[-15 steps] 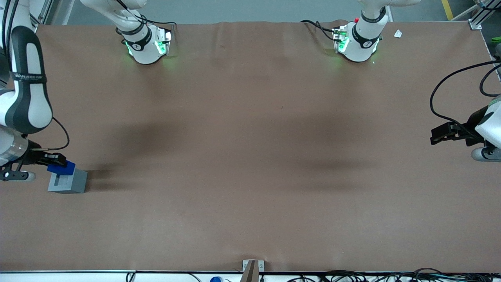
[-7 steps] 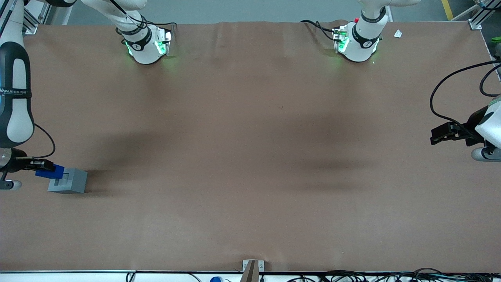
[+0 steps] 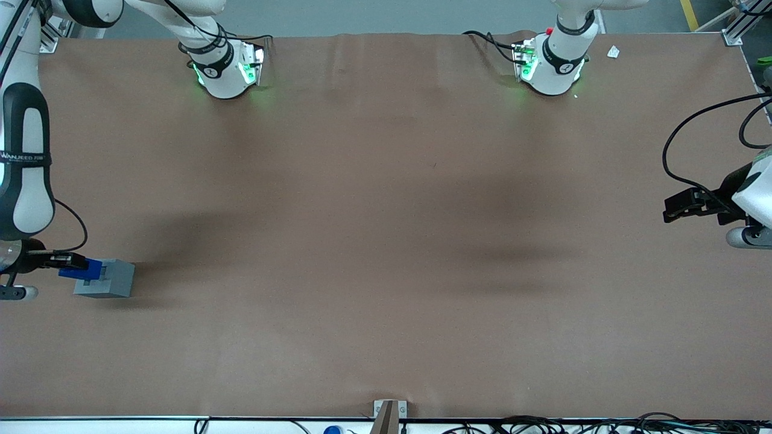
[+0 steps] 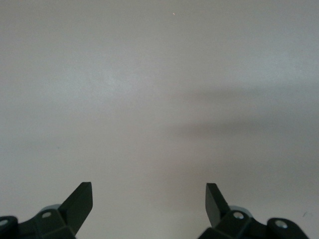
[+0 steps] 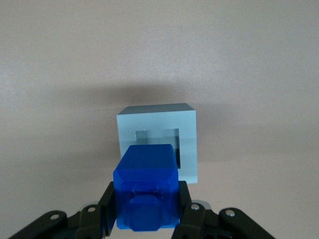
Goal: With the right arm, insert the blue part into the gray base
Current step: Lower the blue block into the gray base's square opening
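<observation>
End effector (image 5: 145, 209) clamped on blue part (image 5: 146, 191), just above gray base (image 5: 158, 144). Could catch the hole's edge if crooked.

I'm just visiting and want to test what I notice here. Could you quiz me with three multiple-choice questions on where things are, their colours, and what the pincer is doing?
1. Where is the blue part?
A. seated in the recess
B. held in the pincer, over the gray base
C. lying at mid-table

2. What colour is the table cover?
A. brown
B. green
C. white

3. What is the pincer's state?
A. open, holding nothing
B. shut on the blue part
C. out of view

Answers:
1 B, the wrist view shows the recess still uncovered.
2 A, brown throughout the front view.
3 B, its fingers flank the block.
</observation>
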